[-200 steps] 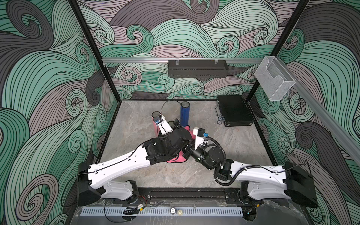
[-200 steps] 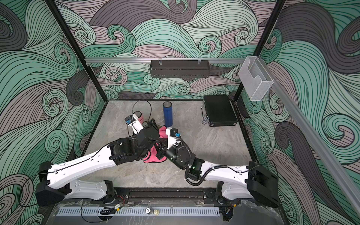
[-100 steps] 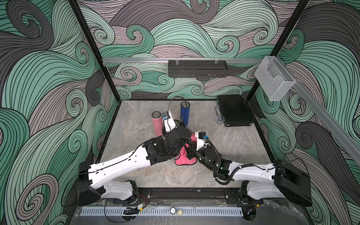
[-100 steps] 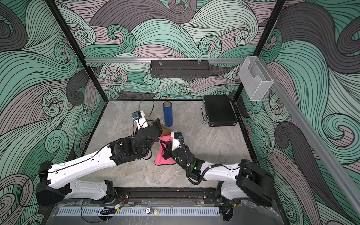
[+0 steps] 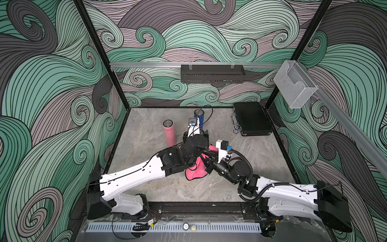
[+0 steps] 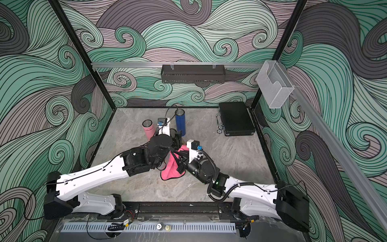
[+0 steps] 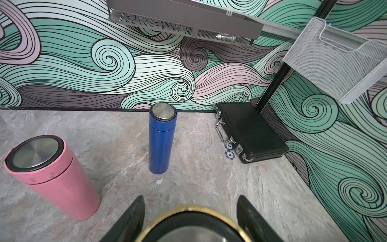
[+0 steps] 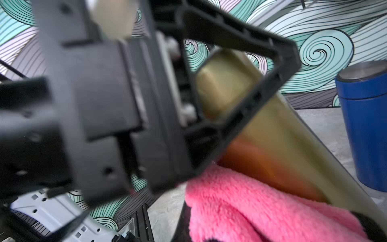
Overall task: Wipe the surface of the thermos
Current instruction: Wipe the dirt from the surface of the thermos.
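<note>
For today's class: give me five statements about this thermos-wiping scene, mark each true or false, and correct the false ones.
1. The blue thermos lies on its side. False: it stands upright on the table.
2. The left fingers grip a gold thermos. True.
3. The pink cloth rests against the gold thermos. True.
4. The black case stands open. False: it is shut, with poker chips beside it.
5. The pink thermos is held by the right arm. False: it stands free on the table.
</note>
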Motion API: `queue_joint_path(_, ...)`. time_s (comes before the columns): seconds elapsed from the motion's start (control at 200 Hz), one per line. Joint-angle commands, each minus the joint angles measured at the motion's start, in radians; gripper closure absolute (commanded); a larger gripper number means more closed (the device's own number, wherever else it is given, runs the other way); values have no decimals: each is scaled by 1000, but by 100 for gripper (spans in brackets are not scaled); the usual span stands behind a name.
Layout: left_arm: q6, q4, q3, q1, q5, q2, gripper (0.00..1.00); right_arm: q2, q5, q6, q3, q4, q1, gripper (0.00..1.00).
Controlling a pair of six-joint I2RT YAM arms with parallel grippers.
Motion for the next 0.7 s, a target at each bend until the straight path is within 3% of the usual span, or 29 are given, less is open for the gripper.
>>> queue_joint_path(0.0, 68, 63, 52, -7, 33, -12, 100, 31, 44, 17, -40, 36, -17, 100)
queue_joint_path(0.155, 139, 46, 56, -4, 43, -21, 100, -9, 83, 24, -86, 25, -18, 100)
queue_joint_path(0.39, 256, 92, -17, 23, 161, -71, 100, -268, 147, 20, -113, -148, -24, 100)
queue_joint_path(0.52, 326, 138, -62, 32, 300, -83, 100, -348, 153, 5, -83, -237, -50, 100)
queue_joint_path(0.695, 415, 194, -108, 33, 562, -90, 100, -296, 132, 72, -100, -214, -105, 100)
